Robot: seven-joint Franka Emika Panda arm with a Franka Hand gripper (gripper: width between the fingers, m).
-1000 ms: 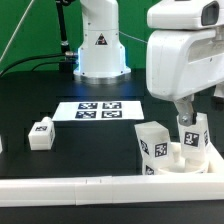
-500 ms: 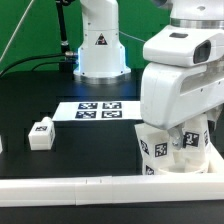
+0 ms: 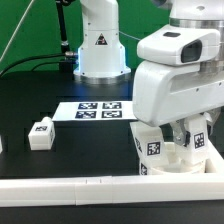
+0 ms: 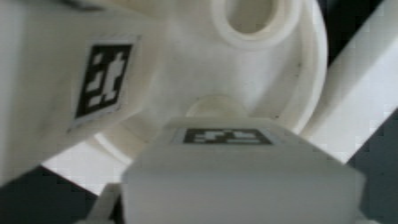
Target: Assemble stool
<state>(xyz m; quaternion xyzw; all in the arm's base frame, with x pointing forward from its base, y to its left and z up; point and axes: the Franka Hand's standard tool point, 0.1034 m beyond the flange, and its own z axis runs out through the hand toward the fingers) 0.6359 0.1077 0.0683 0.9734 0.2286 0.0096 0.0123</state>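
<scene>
The round white seat disc (image 3: pixel 172 160) lies at the exterior view's right, against the front rail. One tagged white leg (image 3: pixel 150 143) stands in it on its left side. My gripper (image 3: pixel 186 132) is low over the seat, shut on a second tagged leg (image 3: pixel 198 138) and holding it upright against the seat. In the wrist view this held leg (image 4: pixel 228 150) fills the foreground, its fingers mostly hidden behind it. Beyond it are the seat (image 4: pixel 196 70) with an open socket (image 4: pixel 260 20) and the standing leg (image 4: pixel 98 85). A third leg (image 3: pixel 40 133) lies loose at the left.
The marker board (image 3: pixel 100 110) lies flat mid-table. The long white L-shaped rail (image 3: pixel 90 186) runs along the front edge and up the right side. The robot base (image 3: pixel 100 45) stands at the back. A white piece (image 3: pixel 2 146) shows at the left edge.
My arm has come down and toward the exterior view's left, closing on the leg that already stood at the seat. The wrist body now hides the right end of the marker board. The seat and its left leg have shifted slightly left.
</scene>
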